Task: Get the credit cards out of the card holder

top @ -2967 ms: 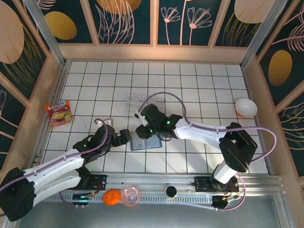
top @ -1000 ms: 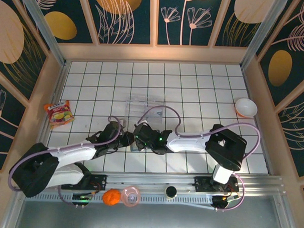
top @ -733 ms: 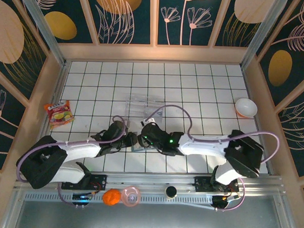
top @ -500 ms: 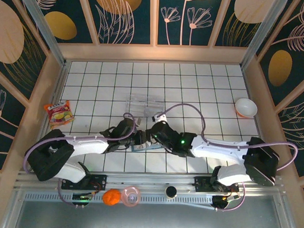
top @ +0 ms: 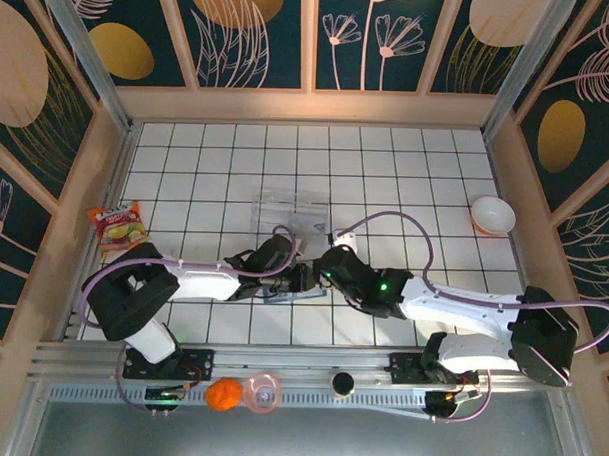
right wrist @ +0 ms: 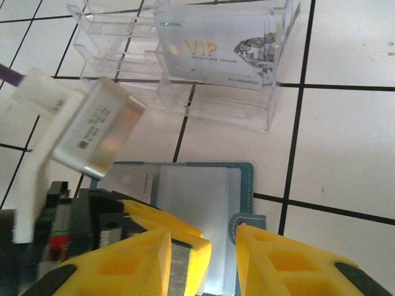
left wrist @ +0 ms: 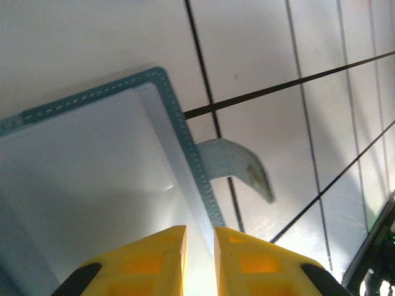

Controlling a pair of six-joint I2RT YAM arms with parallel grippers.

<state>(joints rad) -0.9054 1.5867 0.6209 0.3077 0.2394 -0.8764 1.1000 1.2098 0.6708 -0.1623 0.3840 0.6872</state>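
Currently the card holder (right wrist: 185, 176) lies open and flat on the white tiled table (top: 186, 174), near its front edge, between the two grippers. Its slate-blue inside faces up, framed by a stitched teal border, and a pale card (right wrist: 197, 213) sits in one pocket. The small clasp (left wrist: 237, 169) sticks out sideways from one long edge and rests on the tile.

The left gripper (left wrist: 199, 231) has its yellow fingers drawn close together. The holder's stitched border runs to the tip of one finger, not into the narrow gap between them, so it isn't pinching that edge. The right gripper (right wrist: 223, 237) hovers low over the holder from the other side, by the clasp. Its jaws stand a little apart, and nothing shows clamped between them.

Just beyond the holder stands the clear plastic tray (right wrist: 265, 114), with a whitish card marked VIP (right wrist: 216, 46) upright in one of its slots. Well off to the left lies a snack packet (top: 117, 227), and a white bowl (top: 492, 215) sits far right.
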